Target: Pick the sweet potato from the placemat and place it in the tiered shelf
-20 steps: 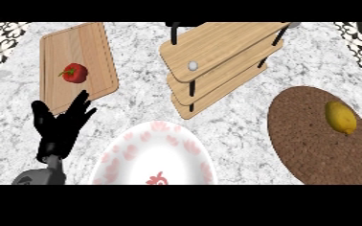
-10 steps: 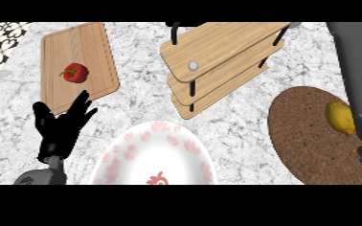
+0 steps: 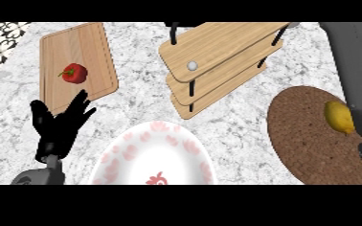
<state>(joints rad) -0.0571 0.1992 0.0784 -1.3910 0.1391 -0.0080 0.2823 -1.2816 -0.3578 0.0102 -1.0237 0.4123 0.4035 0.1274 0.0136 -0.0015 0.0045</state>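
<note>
We'd bring the unseen right hand down over the yellow sweet potato (image 3: 339,117) lengthwise on the right; left hand (image 3: 60,124) rests released.

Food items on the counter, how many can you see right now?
2. A red pepper lies on the wooden cutting board at the upper left; a yellow item lies on the round brown placemat at the right edge. More could sit hidden between the shelf's tiers.
</note>
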